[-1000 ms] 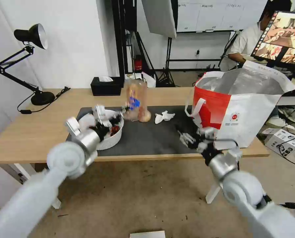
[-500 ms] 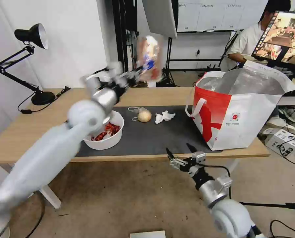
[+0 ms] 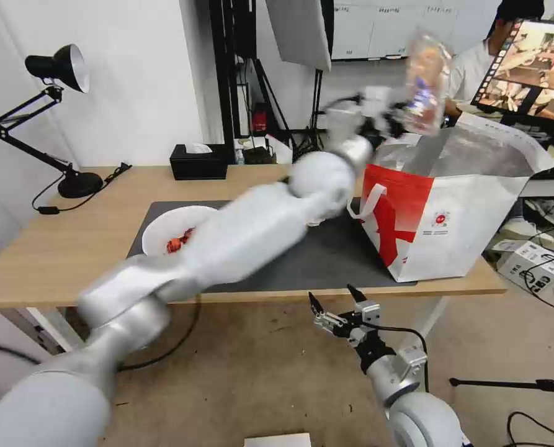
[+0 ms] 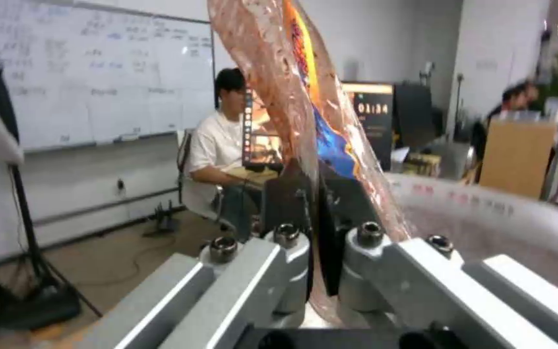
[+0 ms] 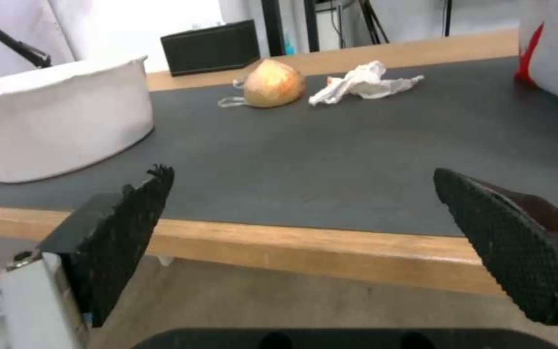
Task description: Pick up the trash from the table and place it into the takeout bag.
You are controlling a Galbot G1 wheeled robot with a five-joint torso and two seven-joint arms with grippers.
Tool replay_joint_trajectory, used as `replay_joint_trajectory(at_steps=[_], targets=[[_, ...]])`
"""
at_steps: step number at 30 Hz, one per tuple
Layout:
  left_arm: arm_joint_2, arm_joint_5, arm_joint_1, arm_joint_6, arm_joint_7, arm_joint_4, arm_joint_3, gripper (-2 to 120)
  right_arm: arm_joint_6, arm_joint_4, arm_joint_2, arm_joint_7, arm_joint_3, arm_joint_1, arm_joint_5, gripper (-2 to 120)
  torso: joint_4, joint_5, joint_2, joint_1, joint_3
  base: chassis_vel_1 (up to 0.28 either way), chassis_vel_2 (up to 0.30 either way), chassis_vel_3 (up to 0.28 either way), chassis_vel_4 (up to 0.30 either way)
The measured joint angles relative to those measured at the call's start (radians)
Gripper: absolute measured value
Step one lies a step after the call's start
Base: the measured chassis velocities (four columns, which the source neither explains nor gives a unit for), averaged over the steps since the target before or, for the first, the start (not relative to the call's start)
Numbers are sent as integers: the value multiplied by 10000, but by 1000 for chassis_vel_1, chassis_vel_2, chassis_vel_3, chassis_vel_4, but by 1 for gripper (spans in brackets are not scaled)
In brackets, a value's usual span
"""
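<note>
My left arm reaches across the table (image 3: pixel 72 248), and its gripper (image 3: pixel 385 121) is shut on the clear soft plastic food packet, held upright over the open top of the takeout bag (image 3: pixel 463 217). In the left wrist view the fingers (image 4: pixel 292 203) pinch the packet's edge (image 4: pixel 272 87), with the bag's rim (image 4: pixel 486 203) just beyond. My right gripper (image 3: pixel 335 298) hangs open below the table's front edge. In its wrist view the gripper (image 5: pixel 303 177) faces the white bowl (image 5: pixel 59 121), the bagged beige ball (image 5: pixel 272 83) and the crumpled tissue (image 5: pixel 363 82) on the grey mat (image 5: pixel 356 145). In the head view the arm partly hides the bowl of red shells (image 3: pixel 168 233).
A black desk lamp (image 3: pixel 59 68) stands at the table's far left and a black tissue box (image 3: pixel 199 161) at its back edge. Light stands rise behind the table. A monitor (image 3: pixel 531 68) sits beyond the bag, and boxes and cables lie on the floor at the right.
My left arm swung the packet up off the mat and rightward until it came over the bag. My right gripper drew back from the mat beside the bag to below the table edge.
</note>
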Motion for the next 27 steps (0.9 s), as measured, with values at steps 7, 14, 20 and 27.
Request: replay_joint_trajectory(at_steps=[7, 14, 20, 27], targets=[[-205, 1090, -315, 38, 382, 685, 739, 1, 2, 22, -30, 9, 23, 127, 36, 100, 9, -5, -1, 0, 0, 0, 0, 0, 0], [24, 865, -119, 93, 897, 526, 836, 3, 7, -9, -58, 9, 0, 193, 68, 100, 6, -6, 0, 0, 0, 0, 0, 0, 0], [220, 224, -223, 280, 1087, 192, 843, 21, -1, -38, -96, 14, 5, 260, 87, 100, 5, -6, 0, 0, -1, 0, 0, 0, 0], [289, -405, -271, 471, 1071, -26, 715, 47, -37, 58, -70, 61, 73, 196, 102, 100, 5, -6, 0, -1, -1, 0, 0, 0, 0]])
